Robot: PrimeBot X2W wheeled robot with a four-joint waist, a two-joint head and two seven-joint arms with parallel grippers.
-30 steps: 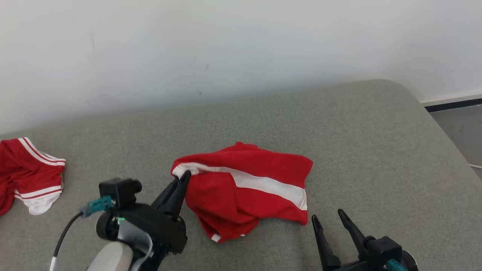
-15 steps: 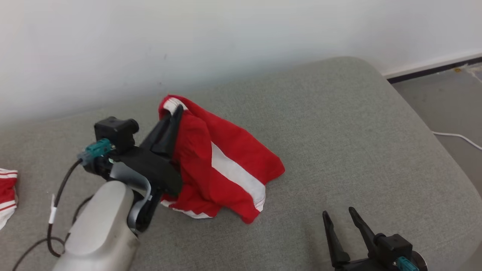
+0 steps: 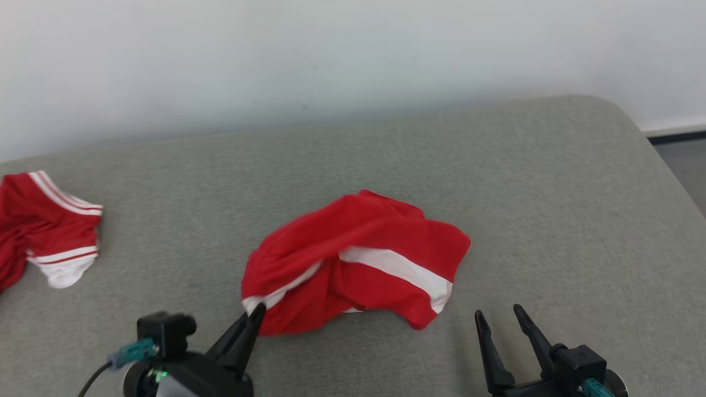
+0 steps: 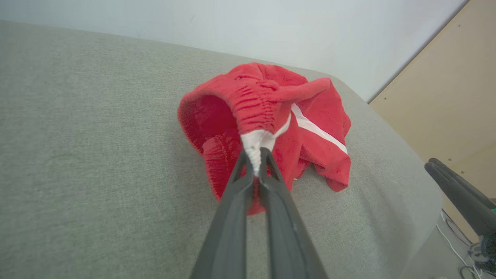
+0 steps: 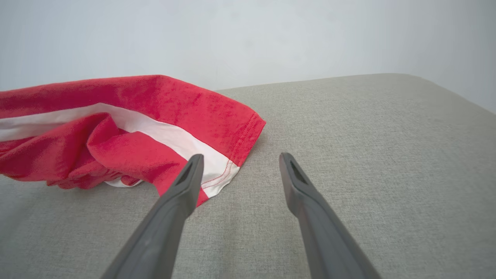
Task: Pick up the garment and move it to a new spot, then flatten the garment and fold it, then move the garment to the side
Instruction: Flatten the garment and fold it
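Red knit garment (image 3: 358, 259), white-striped, crumpled on grey woven cushion (image 3: 551, 193); left gripper (image 4: 255, 162) pinches its waistband; right gripper (image 5: 238, 162) spread wide.

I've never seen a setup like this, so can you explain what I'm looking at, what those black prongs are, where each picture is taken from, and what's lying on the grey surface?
This is a two-armed robot working over a grey cushioned surface. One picture comes from a camera on its head, looking down; the other two come from cameras on its wrists, looking along each tool's two dark fingers. The left tool is shut on the white-trimmed edge of a crumpled red garment, which otherwise lies on the surface. The right tool is open and holds nothing, its fingers just beside the garment's striped corner. A second red garment lies off to the robot's left.
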